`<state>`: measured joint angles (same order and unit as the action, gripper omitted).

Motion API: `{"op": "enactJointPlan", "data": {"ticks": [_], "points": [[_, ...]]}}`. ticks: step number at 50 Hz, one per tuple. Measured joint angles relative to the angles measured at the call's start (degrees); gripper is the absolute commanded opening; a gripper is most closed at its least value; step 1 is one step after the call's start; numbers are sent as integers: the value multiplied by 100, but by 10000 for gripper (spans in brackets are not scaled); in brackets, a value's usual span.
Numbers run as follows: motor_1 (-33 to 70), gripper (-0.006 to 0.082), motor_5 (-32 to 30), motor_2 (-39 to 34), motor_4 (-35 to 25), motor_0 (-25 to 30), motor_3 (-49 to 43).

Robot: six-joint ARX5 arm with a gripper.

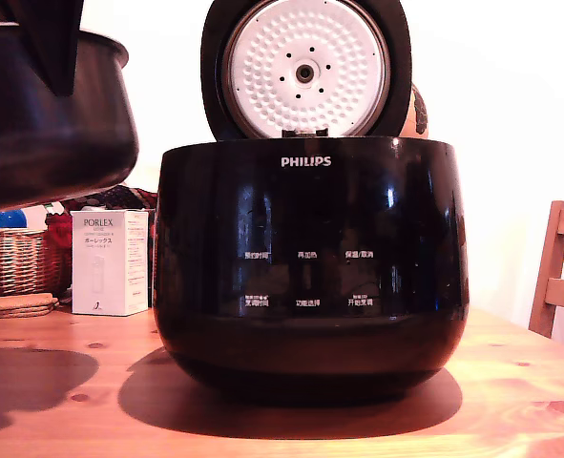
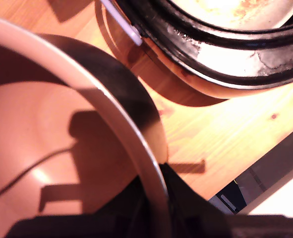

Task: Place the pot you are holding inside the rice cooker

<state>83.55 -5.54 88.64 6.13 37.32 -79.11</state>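
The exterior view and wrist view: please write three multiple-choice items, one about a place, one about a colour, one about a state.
1. In the exterior view, where is the pot?
A. Inside the cooker
B. In the air at the view's left, apart from the cooker
C. On the table

2. What colour is the box beside the cooker?
A. White
B. Green
C. Blue

3. How is the cooker's lid?
A. Shut
B. Removed, on the table
C. Open, upright

Answers: 1 B, its shadow falls on the table below it. 2 A, white with PORLEX print. 3 C, its dimpled plate faces the camera. The end effector grips the pot's rim.
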Motion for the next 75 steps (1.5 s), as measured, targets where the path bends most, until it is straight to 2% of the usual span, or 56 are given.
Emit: {"op": "enactJointPlan", "data": {"ticks": [16, 31, 44, 63, 74, 75], "points": [[0, -21, 0, 46, 168, -2, -15], [0, -21, -2, 699, 133, 7, 70], [0, -21, 0, 1084, -332, 361, 470], [7, -21, -31, 1110, -949, 1040, 1215], [151, -21, -468, 1113, -1314, 1309, 1473], [190, -21, -719, 1113, -1327, 1340, 1469]]}}
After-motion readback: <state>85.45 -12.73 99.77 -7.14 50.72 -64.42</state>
